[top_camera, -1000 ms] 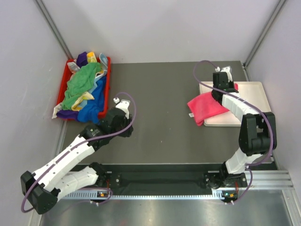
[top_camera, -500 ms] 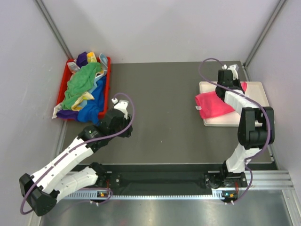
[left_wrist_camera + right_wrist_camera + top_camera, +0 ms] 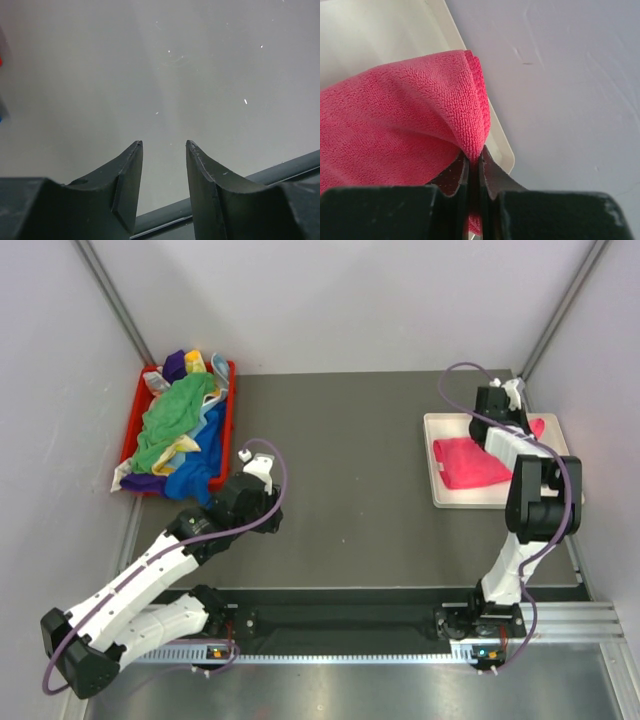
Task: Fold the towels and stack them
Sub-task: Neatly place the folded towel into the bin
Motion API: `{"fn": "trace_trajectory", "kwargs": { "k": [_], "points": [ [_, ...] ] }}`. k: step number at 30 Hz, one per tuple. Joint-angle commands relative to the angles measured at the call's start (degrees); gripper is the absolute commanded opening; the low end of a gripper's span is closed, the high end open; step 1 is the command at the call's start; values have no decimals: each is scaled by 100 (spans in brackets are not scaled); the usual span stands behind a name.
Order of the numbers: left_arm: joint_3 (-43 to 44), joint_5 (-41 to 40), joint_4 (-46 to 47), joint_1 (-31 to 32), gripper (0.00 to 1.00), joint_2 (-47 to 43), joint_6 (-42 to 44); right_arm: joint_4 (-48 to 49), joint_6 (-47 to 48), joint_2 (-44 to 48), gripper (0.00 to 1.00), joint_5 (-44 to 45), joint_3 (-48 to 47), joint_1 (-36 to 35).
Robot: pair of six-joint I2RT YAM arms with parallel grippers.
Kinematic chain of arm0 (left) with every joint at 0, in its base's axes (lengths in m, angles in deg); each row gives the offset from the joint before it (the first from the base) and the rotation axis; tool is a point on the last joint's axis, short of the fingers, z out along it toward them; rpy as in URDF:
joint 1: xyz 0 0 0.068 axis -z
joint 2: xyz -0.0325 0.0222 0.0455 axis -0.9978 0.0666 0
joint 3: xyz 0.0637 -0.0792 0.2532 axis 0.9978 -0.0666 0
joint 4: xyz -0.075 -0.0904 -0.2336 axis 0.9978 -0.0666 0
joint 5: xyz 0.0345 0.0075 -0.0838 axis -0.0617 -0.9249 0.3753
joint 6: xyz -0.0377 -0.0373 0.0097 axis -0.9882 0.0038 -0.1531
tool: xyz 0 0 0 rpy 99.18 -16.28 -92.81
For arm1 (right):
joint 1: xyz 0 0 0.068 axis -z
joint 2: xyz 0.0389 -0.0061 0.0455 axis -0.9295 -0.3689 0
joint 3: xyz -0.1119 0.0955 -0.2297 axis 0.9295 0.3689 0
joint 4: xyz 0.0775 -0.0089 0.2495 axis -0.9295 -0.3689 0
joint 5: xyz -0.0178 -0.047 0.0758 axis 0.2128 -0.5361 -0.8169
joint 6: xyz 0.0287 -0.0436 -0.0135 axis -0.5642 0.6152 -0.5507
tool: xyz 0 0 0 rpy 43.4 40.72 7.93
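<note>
A folded bright pink towel (image 3: 472, 462) lies on the white flat tray (image 3: 448, 490) at the right. My right gripper (image 3: 512, 418) is shut on the towel's edge near the tray's far right corner; the pinched fold (image 3: 470, 115) shows close up in the right wrist view. A heap of towels, green (image 3: 172, 412), blue (image 3: 195, 475), purple and yellow-patterned, fills the red bin (image 3: 228, 415) at the left. My left gripper (image 3: 248, 458) stands open and empty just right of the bin's near end, its fingers (image 3: 131, 172) apart over bare table.
Grey walls close the table on the left, back and right. The tray's rim (image 3: 497, 132) runs close to the right wall. A dark rail (image 3: 280, 167) crosses below the left fingers. Both arm bases sit at the near edge.
My right gripper has pulled the pink towel rightward, from hanging off the tray's left edge to lying fully on the tray. The left gripper has opened wider and barely shifted.
</note>
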Motion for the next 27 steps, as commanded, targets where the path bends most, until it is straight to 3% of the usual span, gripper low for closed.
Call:
{"fn": "trace_trajectory", "kwargs": {
  "k": [1, 9, 15, 19, 22, 27],
  "points": [
    [-36, -122, 150, 47, 45, -62, 55, 97, -135, -77, 0, 155, -246, 163],
    [-27, -78, 159, 73, 46, -18, 64, -587, -573, -437, 2, 110, -631, 216],
    [-36, -34, 176, 73, 46, -1, 73, -913, -759, -499, 40, 146, -816, 251],
    [-36, -25, 177, 73, 46, 0, 82, -1300, -970, -438, 86, 119, -975, 286],
    [-36, -16, 185, 73, 46, 17, 82, -1537, -1154, -376, 96, 76, -1159, 295],
    [-18, -86, 168, 73, 46, 157, 82, -2407, -2050, 193, 98, -872, -1564, 268]
  ]
}}
